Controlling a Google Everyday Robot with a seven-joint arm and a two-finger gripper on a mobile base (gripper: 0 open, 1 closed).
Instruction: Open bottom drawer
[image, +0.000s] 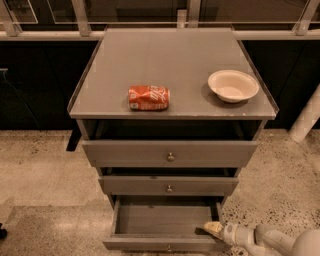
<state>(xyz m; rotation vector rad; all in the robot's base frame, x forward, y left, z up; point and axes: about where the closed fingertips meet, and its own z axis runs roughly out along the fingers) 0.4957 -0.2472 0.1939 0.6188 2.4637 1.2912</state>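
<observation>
Grey three-drawer cabinet (175, 55), seen from above and in front, standing on a speckled stone floor (40, 170). Left of centre on the cabinet top, a crushed red can (149, 97) lies on its side, long axis running left to right. At centre, below the top, the drawer fronts step down in size. The top drawer (130, 153) is the widest and stands slightly out. The middle drawer (135, 186) is also a little out. The bottom drawer (160, 220), lowest and at floor level, is drawn well forward, its bare grey interior exposed. Each front carries one small round knob; the bottom drawer's knob (169, 247) sits at the lower edge of the view, only partly visible. Right of centre on the top, well apart from the can, a shallow white bowl (233, 85) stands upright near the right edge. At lower right, the pale-tipped gripper (212, 228) lies at the front right corner of the bottom drawer, apparently touching its inner wall; whether it is released or clenched cannot be told. The white arm (270, 240) runs from it toward the lower right corner. A white post (306, 120) stands at far right.
</observation>
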